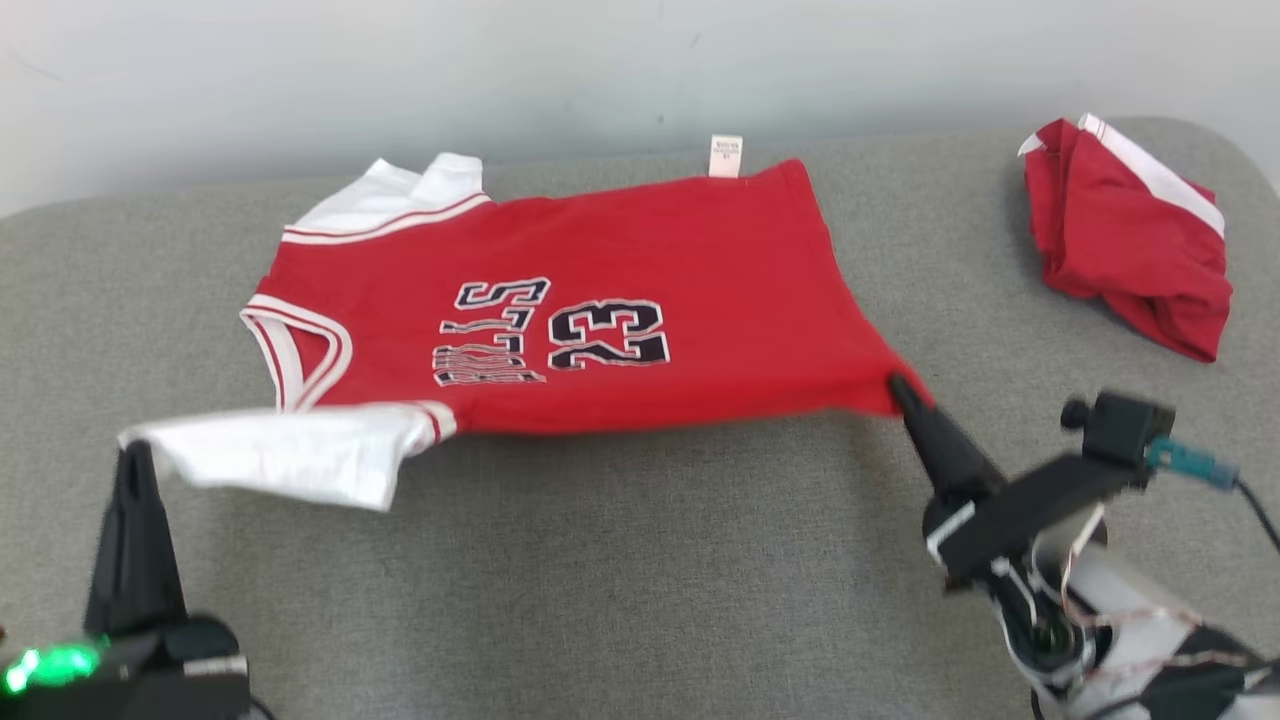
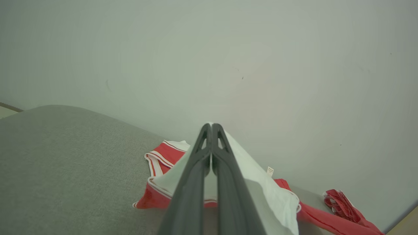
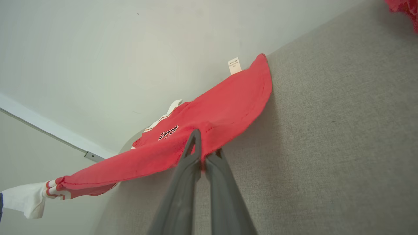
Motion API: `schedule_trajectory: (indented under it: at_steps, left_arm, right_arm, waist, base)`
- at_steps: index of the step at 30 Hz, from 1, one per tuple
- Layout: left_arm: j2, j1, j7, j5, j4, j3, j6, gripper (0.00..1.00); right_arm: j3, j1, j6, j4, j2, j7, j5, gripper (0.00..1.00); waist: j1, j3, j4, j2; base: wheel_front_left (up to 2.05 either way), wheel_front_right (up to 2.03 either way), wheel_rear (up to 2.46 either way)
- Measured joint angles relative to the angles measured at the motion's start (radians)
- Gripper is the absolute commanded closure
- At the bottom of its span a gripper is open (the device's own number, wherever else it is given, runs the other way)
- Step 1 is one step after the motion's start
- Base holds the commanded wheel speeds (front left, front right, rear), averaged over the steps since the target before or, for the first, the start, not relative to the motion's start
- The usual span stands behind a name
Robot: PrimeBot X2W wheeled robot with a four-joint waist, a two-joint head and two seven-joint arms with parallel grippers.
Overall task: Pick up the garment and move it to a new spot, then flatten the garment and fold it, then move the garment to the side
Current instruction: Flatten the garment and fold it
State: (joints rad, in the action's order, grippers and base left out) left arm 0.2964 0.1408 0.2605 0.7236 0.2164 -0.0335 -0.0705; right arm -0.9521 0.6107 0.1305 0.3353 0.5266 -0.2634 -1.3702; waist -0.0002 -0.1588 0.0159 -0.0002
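The garment [image 1: 620, 330] is a red jersey with white sleeves and a black "23", spread across the grey surface with its near edge lifted. My left gripper [image 1: 135, 450] is shut on the white sleeve at the lower left, and the sleeve cloth drapes over its closed fingers [image 2: 225, 169] in the left wrist view. My right gripper [image 1: 900, 388] is shut on the red hem corner at the right. In the right wrist view the hem [image 3: 209, 130] wraps over the fingertips [image 3: 194, 140], and the garment [image 3: 228, 98] stretches away to the left.
A second red and white piece of clothing [image 1: 1130, 235] lies crumpled at the back right of the grey padded surface [image 1: 640, 580]. A pale wall [image 1: 600, 70] runs right behind the surface's far edge. Open grey surface lies in front of the jersey.
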Motion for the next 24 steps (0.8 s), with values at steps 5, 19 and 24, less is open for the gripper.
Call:
schedule_trajectory:
  at_steps: [5,19,24]
  left_arm:
    - [-0.115,-0.131,0.0,-0.016,-0.015,0.065,0.036,1.0]
    - [-0.245,-0.384,0.0,-0.028,-0.088,0.106,0.104,1.0]
    - [-0.246,-0.414,0.0,0.01,-0.107,0.042,0.085,1.0]
  right_arm:
    - [-0.017,-0.096,0.0,-0.045,0.036,0.021,-0.007,1.0]
    - [-0.007,-0.305,0.0,-0.077,0.142,0.096,-0.039,1.0]
    - [0.003,-0.363,0.0,-0.076,0.162,0.13,-0.046,1.0]
  waist:
    - [0.0,0.028,0.0,0.0]
    - [0.0001,0.135,-0.019,0.0]
    - [0.0001,0.143,-0.039,0.0001]
  base:
    - [0.0,0.0,0.0]
    - [0.0,0.0,0.0]
    - [0.0,0.0,0.0]
